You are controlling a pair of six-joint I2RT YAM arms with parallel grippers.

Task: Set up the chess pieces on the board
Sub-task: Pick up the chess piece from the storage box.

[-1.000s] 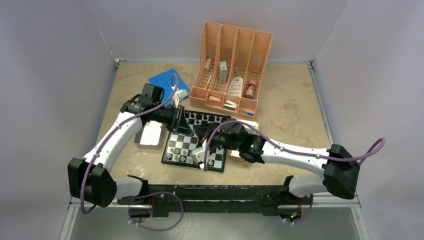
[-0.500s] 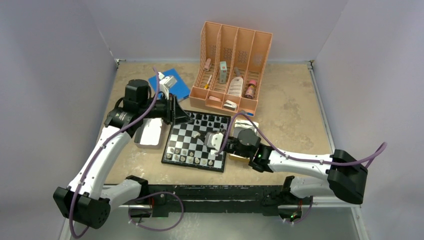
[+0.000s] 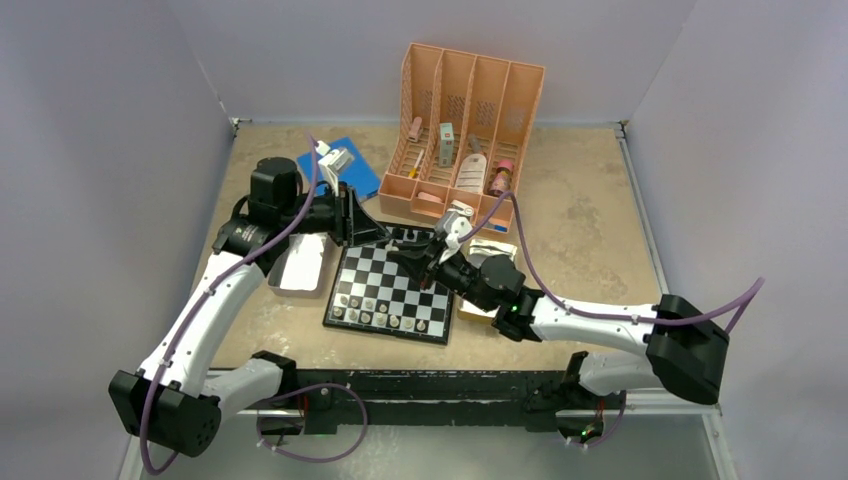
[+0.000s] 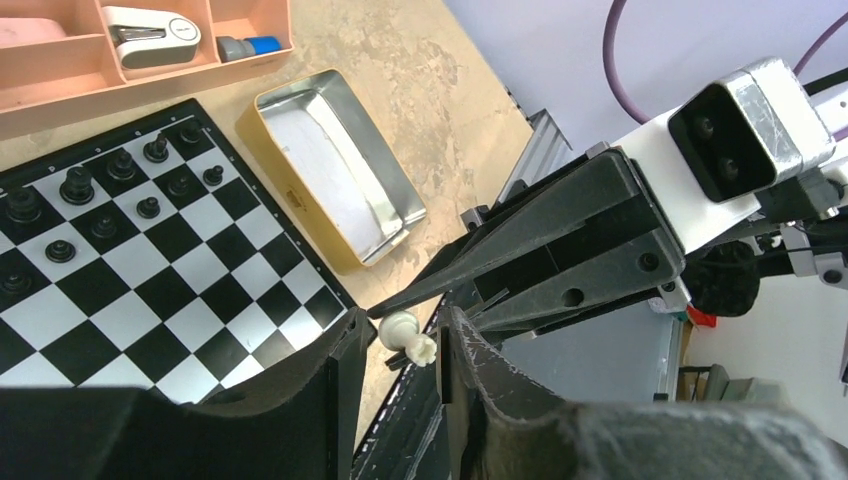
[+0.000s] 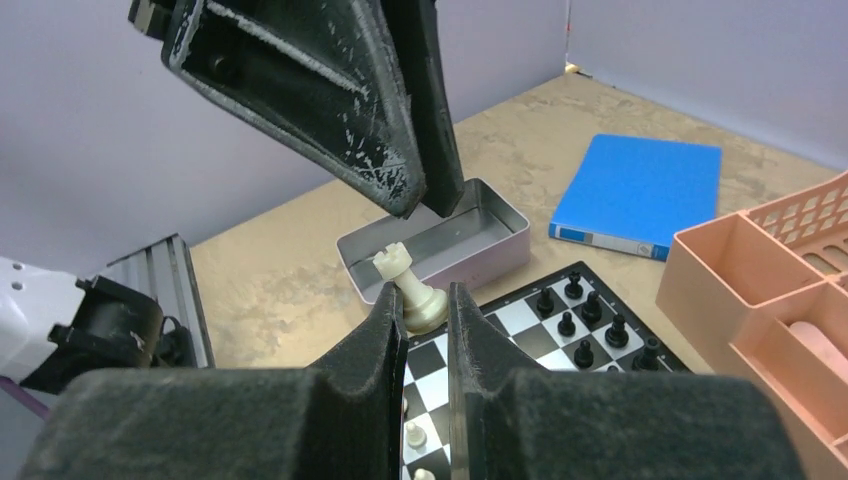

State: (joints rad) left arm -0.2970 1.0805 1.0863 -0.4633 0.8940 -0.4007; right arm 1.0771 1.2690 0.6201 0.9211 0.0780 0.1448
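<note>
The board (image 3: 385,275) lies mid-table, with black pieces (image 4: 100,190) on its far rows and pale pieces (image 3: 385,318) along its near row. My right gripper (image 5: 427,292) is shut on the base of a pale rook (image 5: 410,290) and holds it tilted in the air above the board's far left part (image 3: 400,250). My left gripper (image 4: 403,322) hovers tip to tip with the right one (image 3: 386,236). Its fingers stand a narrow gap apart and hold nothing. The rook (image 4: 410,337) shows just beyond that gap, apart from the left fingertips.
A shiny metal tray (image 3: 300,268) lies left of the board and a gold-rimmed one (image 4: 335,175) lies to its right. A blue book (image 3: 345,165) lies at the back left. The peach organizer (image 3: 460,130) stands right behind the board.
My right gripper turned sharply and rose a little with the rook. My left arm rose and now points at the right gripper.
</note>
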